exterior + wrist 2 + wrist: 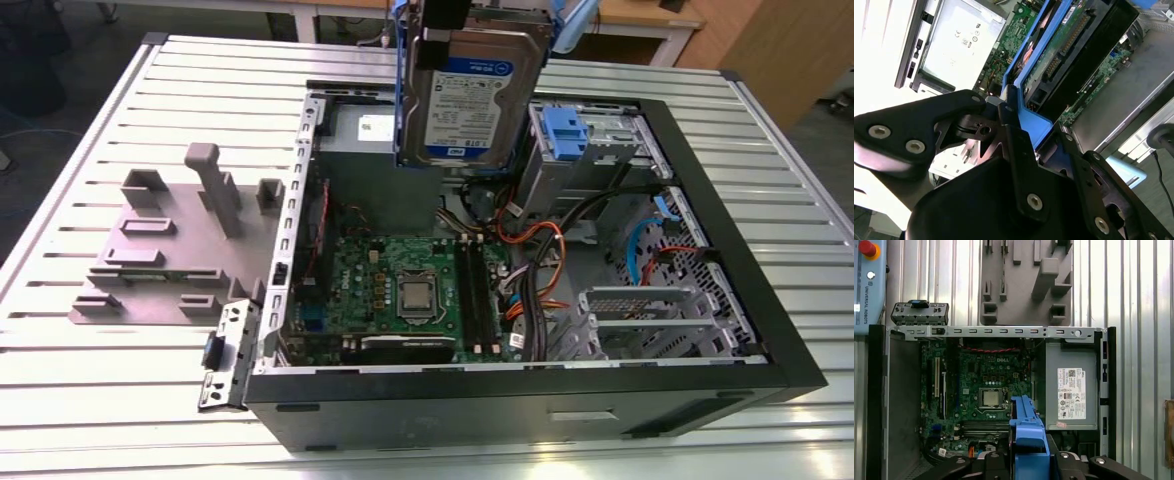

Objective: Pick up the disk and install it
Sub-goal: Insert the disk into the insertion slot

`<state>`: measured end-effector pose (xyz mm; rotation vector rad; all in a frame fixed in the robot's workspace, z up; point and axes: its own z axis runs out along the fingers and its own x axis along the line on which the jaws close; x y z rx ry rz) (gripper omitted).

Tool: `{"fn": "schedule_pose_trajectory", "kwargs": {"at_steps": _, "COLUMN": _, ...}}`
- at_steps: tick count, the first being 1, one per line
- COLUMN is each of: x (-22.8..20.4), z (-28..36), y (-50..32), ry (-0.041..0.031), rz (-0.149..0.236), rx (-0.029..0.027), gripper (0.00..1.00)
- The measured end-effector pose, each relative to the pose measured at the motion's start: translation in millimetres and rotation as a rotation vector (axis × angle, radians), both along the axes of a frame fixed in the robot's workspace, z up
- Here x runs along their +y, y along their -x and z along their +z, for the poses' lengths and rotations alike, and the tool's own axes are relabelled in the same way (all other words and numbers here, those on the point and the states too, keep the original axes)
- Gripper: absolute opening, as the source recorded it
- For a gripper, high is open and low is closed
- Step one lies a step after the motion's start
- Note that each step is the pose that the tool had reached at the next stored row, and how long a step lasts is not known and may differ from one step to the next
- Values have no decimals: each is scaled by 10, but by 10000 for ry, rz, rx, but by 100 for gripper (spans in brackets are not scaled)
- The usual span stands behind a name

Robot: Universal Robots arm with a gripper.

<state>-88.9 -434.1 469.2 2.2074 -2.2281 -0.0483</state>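
Grips the disk by its blue carrier rail, with the claw partly open on that rail and on nothing else. Hangs the drive on edge above the open computer case, label toward the exterior view, well clear of the motherboard below and off the worktop altogether. Looks like the carry stage of the install, judging by the height and by the drive cage with its blue latch just beside the disk on the exterior view's right. To do it well: hold the grip firm on the rail, probably flexible plastic and prone to letting a heavy drive swing. Move slowly and level, without tilting the disk out of its present plane. Square the rail's long edges with the cage's guides before any descent. Watch the orange and black cables near the cage, likely to snag a corner. Steer wide of the power supply and of the case wall. Ignore the grey slotted stand, well apart on the exterior view's left and probably no part of this step.
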Motion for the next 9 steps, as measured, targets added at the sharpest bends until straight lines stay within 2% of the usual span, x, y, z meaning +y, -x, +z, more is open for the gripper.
{"fn": "schedule_pose_trajectory", "kwargs": {"at_steps": 4, "x": -30, "z": -3, "y": 0, "ry": 0, "rz": 0, "rx": 0, "gripper": 36}}
{"fn": "schedule_pose_trajectory", "kwargs": {"at_steps": 9, "x": -141, "z": -14, "y": 1, "ry": 0, "rz": -1, "rx": 0, "gripper": 36}}
